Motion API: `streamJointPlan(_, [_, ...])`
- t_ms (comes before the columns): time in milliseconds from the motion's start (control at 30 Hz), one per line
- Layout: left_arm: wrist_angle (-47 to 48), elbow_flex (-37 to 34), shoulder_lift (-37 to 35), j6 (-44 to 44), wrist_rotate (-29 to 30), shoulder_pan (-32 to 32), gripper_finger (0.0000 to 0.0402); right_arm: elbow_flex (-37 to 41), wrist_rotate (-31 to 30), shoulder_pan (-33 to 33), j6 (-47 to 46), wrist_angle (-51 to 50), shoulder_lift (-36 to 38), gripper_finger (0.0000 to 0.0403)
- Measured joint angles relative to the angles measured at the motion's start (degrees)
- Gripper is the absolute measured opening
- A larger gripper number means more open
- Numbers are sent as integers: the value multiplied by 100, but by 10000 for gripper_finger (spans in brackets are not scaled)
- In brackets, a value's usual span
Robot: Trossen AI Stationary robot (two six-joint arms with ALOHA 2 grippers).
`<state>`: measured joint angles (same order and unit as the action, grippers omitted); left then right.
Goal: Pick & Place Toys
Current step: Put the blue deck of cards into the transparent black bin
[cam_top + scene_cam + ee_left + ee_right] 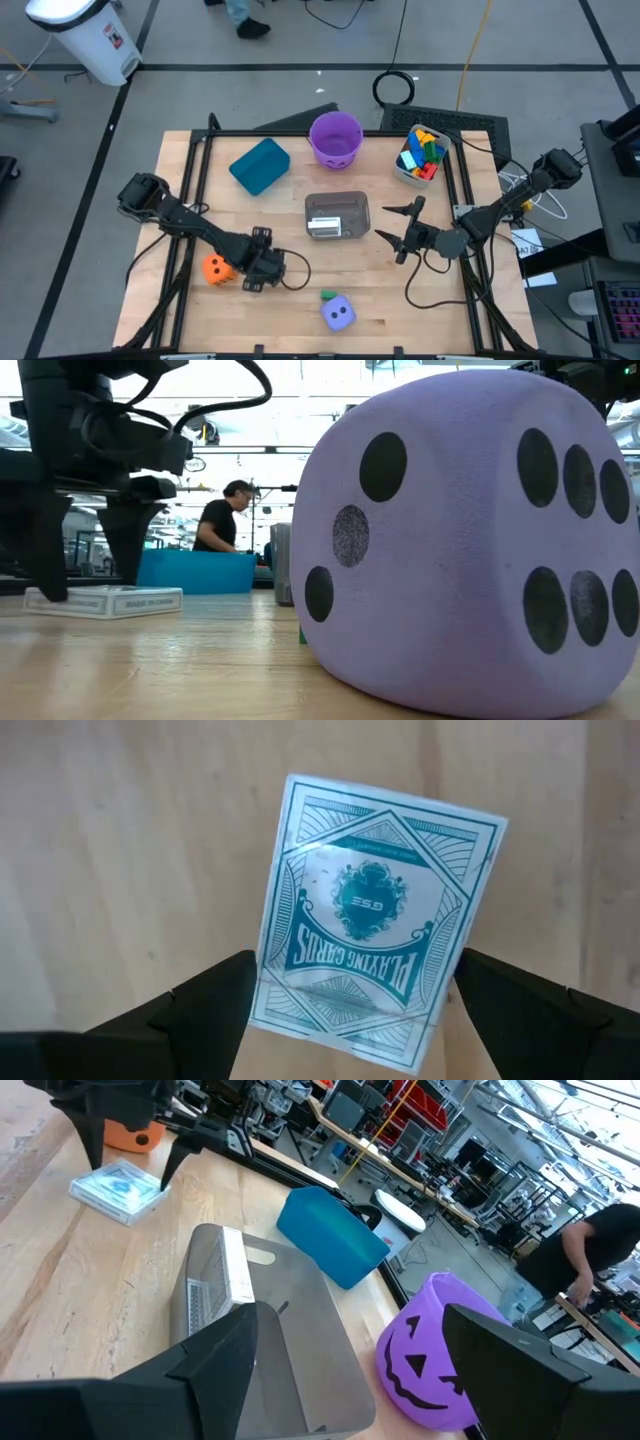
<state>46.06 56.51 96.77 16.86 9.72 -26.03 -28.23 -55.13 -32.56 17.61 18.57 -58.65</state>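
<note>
Looking at this one, we'd say we're at the grab stage for the pack of playing cards [375,920]. The left hand [262,272] hangs right over it near the front-left part of the bench [180,160], fingers spread wide on either side of the pack and not touching it yet. The pack lies flat on the wood, just beside the orange die [217,268]. Our guess for the next move: drop straight down, keep the pack centred, and squeeze its long edges. It's thin and wrapped in shiny film, so it could slip or tip.

The right hand [406,226] waits toward the right side of the bench, fingers spread too, pointing at the clear tub [337,215] in the middle, which is empty apart from what looks like a small white box.

Other toys: the purple die [338,313] sits near the front edge with a small green block [328,295] touching or just beside it, we can't tell which. A white tub of coloured blocks [420,155] is at the back-right corner. The teal bin [260,165] and purple bucket [335,138] sit along the back edge.

Bench top is pale wood planks in a black frame. Beyond it, a workshop with racks, cables on the floor, and a person in a dark top [222,518].
</note>
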Motion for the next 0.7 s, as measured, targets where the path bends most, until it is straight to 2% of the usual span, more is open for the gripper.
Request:
streamJointPlan(333, [-33,-4,0,-331,443,50,347,0,-1,0,0,0,0,290])
streamJointPlan(700, [-1579,-859,-59,-527,66,490,347,0,0,0,0,1,0,290])
